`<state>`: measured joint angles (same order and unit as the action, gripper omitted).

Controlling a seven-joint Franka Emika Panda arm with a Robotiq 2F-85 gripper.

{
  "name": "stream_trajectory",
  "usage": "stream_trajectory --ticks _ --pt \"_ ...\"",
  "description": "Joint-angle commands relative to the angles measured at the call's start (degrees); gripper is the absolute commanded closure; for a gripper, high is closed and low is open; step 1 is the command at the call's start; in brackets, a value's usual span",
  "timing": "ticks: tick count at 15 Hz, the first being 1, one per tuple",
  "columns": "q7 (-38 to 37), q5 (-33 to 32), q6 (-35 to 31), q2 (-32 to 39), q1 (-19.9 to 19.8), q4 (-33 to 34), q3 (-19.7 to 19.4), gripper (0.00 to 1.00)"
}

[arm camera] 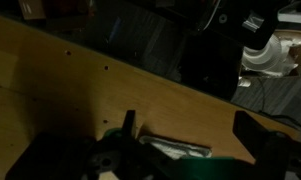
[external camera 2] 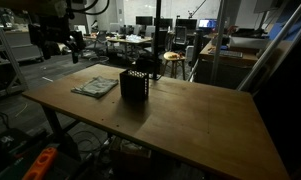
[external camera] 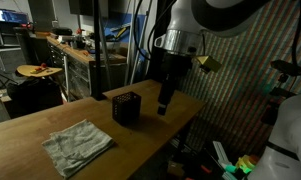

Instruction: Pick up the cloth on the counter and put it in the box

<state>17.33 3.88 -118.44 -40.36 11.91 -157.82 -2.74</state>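
A crumpled grey-white cloth (external camera: 80,143) lies flat on the wooden counter (external camera: 50,120), near its front left. It also shows in an exterior view (external camera 2: 95,86), next to the box. The box (external camera: 127,107) is small, black and open-topped, and stands upright mid-counter; it shows in both exterior views (external camera 2: 135,85). My gripper (external camera: 163,103) hangs well above the counter to the right of the box, well away from the cloth. In the wrist view its two dark fingers are spread apart over the counter (arm camera: 185,118), open and empty. The cloth but not the box shows in the wrist view.
The counter edge (arm camera: 160,80) runs close behind the gripper, with dark floor and a white object (arm camera: 265,55) beyond. Workbenches, stools and clutter fill the room behind (external camera: 50,60). A patterned curtain (external camera: 240,90) hangs to the right of the arm.
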Motion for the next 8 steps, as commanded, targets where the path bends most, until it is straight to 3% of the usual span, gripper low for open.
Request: stream_trajectory --ticks 1,8 --pt "4.42 1.73 -7.39 4.20 3.76 0.05 1.41 0.00" --pt "6.54 0.79 -16.91 10.27 8.87 -0.07 5.31 0.00"
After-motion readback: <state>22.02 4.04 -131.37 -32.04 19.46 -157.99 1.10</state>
